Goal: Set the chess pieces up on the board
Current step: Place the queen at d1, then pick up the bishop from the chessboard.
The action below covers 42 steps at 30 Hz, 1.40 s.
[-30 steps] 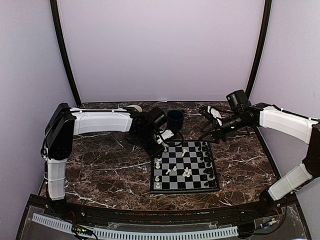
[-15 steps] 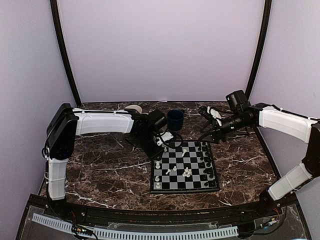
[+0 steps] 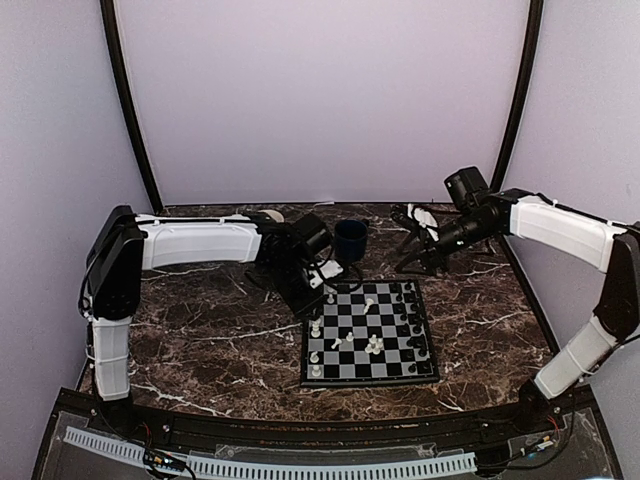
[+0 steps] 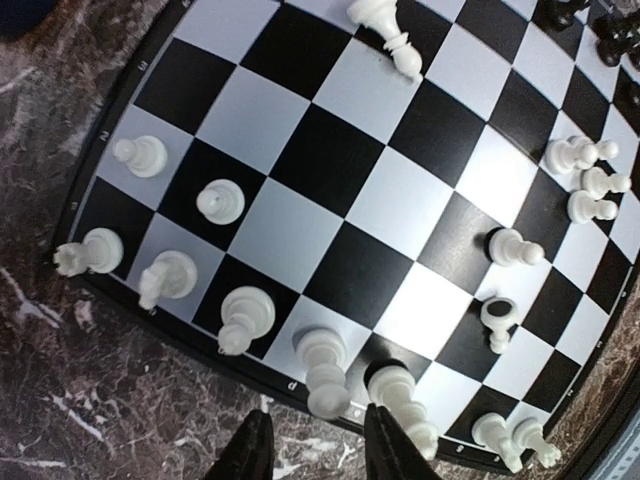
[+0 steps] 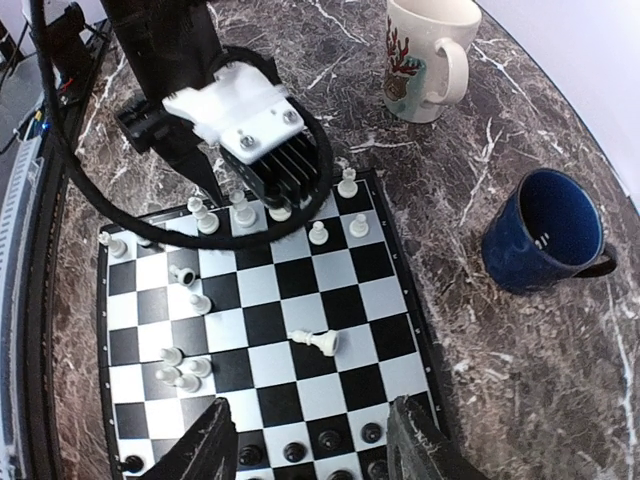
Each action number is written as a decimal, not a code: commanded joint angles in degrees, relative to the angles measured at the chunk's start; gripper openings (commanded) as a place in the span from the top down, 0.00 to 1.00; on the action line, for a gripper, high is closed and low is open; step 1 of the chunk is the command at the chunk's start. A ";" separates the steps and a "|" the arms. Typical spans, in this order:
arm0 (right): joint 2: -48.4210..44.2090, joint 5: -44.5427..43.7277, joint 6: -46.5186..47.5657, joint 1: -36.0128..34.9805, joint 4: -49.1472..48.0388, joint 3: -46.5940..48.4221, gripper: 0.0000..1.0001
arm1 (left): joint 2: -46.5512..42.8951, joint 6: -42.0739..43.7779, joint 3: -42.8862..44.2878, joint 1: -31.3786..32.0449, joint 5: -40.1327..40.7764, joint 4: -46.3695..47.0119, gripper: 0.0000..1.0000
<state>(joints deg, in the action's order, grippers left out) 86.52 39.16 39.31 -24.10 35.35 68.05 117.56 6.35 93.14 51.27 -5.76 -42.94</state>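
The board (image 3: 352, 345) lies right of the table's middle. White chess pieces (image 3: 316, 327) stand along its left side, with black ones (image 3: 412, 318) along its right side. In the left wrist view a row of white pieces (image 4: 245, 315) stands on the board's (image 4: 330, 170) near edge. One white piece (image 4: 385, 28) lies fallen, and it also shows in the right wrist view (image 5: 318, 342). A second white piece (image 4: 497, 315) lies tipped. My left gripper (image 4: 318, 445) is open and empty over the board's edge (image 3: 322, 285). My right gripper (image 5: 315, 440) is open and empty, high beyond the board's far right corner (image 3: 420, 242).
A dark blue mug (image 3: 350, 240) stands just behind the board, between the two grippers, and shows in the right wrist view (image 5: 545, 230). A white mug with a red print (image 5: 425, 55) stands farther back left (image 3: 268, 216). Black pieces (image 5: 300, 452) line the board's (image 5: 260, 325) side nearest the right gripper.
My right gripper has drawn back and up, away from the board's far right corner. My left gripper has shifted slightly left at the board's edge. No piece has moved.
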 commanded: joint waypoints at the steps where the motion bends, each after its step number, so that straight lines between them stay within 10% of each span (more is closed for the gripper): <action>1: 3.52 -3.54 9.73 0.08 6.98 6.49 0.48 | -9.64 0.68 -0.77 -0.20 2.34 -1.64 0.66; 16: 24.54 -22.51 29.65 -10.49 15.76 19.03 0.48 | -30.17 -1.33 -22.87 -11.80 -4.71 33.26 0.59; 42: 35.34 -26.53 31.65 -15.04 23.54 25.50 0.56 | -30.24 -1.91 -25.03 -12.80 -9.28 34.65 0.58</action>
<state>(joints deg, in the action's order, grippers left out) 121.64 12.19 70.54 -38.22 56.34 94.17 88.16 4.89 67.85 38.22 -13.67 -8.62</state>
